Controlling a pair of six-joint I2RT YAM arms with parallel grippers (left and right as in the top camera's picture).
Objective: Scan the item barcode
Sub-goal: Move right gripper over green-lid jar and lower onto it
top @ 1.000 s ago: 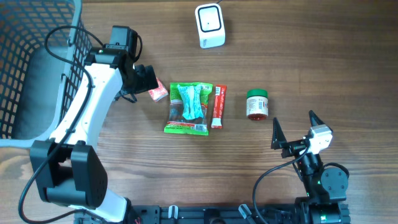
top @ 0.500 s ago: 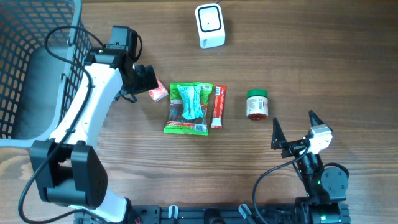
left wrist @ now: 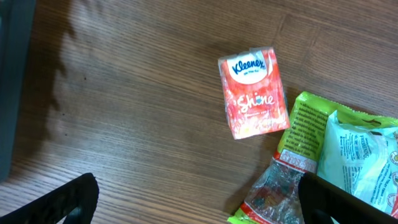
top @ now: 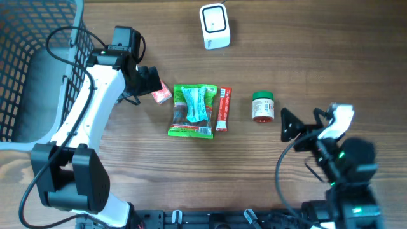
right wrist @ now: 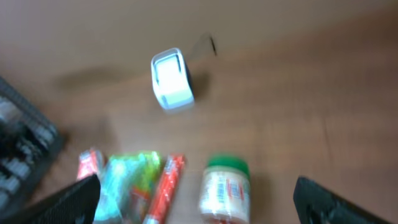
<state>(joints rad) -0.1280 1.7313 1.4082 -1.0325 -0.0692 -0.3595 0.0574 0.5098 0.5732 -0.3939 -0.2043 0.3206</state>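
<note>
Orange-red Kleenex tissue packet [left wrist: 254,93] lies flat on the brown wooden table [top: 127,159], just left of the green plastic snack bag [top: 193,111]. I see my left gripper [top: 150,81] hanging just beside it, jaws spread wide and holding nothing. My right gripper [top: 310,121] is equally wide and empty, just right of the green-lidded jar [top: 262,107]; the white box-shaped barcode scanner [top: 214,25] stands well apart at the far edge, and 1 red stick sachet [top: 222,108] lies beside the bag.

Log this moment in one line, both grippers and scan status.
left gripper: open, empty, near tissue pack | right gripper: open, empty, facing jar | scanner: nothing presented | scan: not done
</note>
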